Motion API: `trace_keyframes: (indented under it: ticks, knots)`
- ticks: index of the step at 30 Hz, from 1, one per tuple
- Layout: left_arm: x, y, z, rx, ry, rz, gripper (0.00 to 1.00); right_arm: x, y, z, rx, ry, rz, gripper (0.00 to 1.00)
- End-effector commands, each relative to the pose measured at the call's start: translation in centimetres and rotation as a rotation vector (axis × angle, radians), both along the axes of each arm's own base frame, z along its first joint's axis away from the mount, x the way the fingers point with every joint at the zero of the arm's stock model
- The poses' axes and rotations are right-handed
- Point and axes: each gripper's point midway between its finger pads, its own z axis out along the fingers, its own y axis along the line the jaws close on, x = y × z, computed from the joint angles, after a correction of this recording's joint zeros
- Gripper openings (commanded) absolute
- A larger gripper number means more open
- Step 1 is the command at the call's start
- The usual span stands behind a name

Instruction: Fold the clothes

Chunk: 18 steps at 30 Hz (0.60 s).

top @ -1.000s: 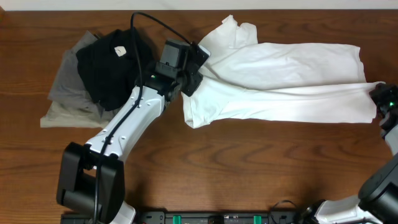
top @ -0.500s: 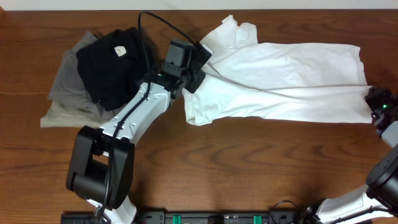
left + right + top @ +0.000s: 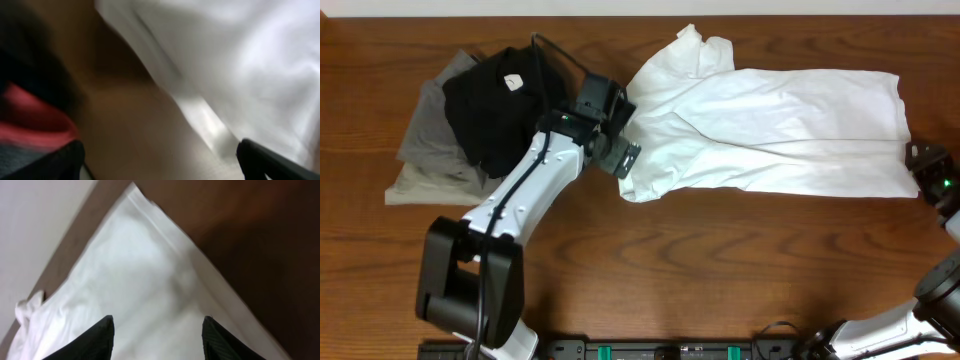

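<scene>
Framing the T-shirt (image 3: pixel 150 280) corner, right fingers (image 3: pixel 100 340) look spread only wrist-side.

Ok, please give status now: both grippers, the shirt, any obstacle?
Left gripper open at edge of white T-shirt, empty. Right gripper open above its hem corner. Shirt a long strip, fold unfinished. Black garment close by, not touching shirt.

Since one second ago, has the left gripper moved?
Yes. The left gripper shifted toward the table's near edge, measured against the unmoved black garment.
</scene>
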Motion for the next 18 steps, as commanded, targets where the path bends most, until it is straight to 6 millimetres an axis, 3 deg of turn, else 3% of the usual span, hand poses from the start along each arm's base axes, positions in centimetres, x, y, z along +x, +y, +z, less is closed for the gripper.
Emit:
trace_keyframes:
  ticks: [1, 4, 7, 12, 18]
  knots:
    - [-3.1, -2.8, 1.7, -0.200, 0.137, 0.009, 0.98, -1.1, 1.0, -0.6, 0.068, 0.028, 0.035, 0.55]
    - [-6.1, -4.1, 0.8, -0.280, 0.274, -0.023, 0.97, -3.0, 1.9, -2.8, 0.107, 0.155, 0.020, 0.56]
    - [-7.4, -4.4, -0.4, -0.268, 0.325, -0.033, 0.93, -4.4, 2.7, -4.1, 0.136, 0.244, 0.010, 0.56]
    - [-7.6, -5.5, -1.5, -0.260, 0.333, -0.066, 0.70, -5.0, 3.7, -4.4, 0.188, 0.270, 0.021, 0.55]
    - [-7.1, -6.1, -4.7, -0.237, 0.368, -0.071, 0.58, -4.5, 4.7, -3.6, 0.217, 0.218, 0.081, 0.53]
